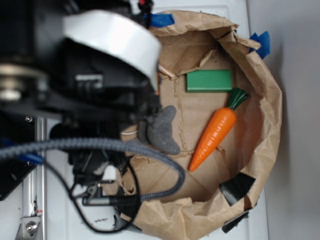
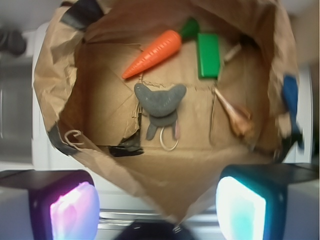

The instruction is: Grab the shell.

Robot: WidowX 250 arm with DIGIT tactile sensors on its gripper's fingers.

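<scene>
With my fingers [image 2: 72, 210] spread wide and empty, I'd centre over the shell [image 2: 234, 112], clear of the green block [image 2: 208, 55], aligning across its narrow body.

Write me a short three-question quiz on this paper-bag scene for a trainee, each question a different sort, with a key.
1. True or false: in the wrist view, the shell lies touching the toy carrot.
2. Multiple choice: in the wrist view, what lies between the carrot's leafy end and the shell? A) the grey plush mouse B) the green block C) a roll of tape
3. Fill in: the gripper hangs above the bag with its two pads spread apart, so it is ____.

Key: 1 false, they lie well apart; 2 B; 3 open, holding nothing.
</scene>
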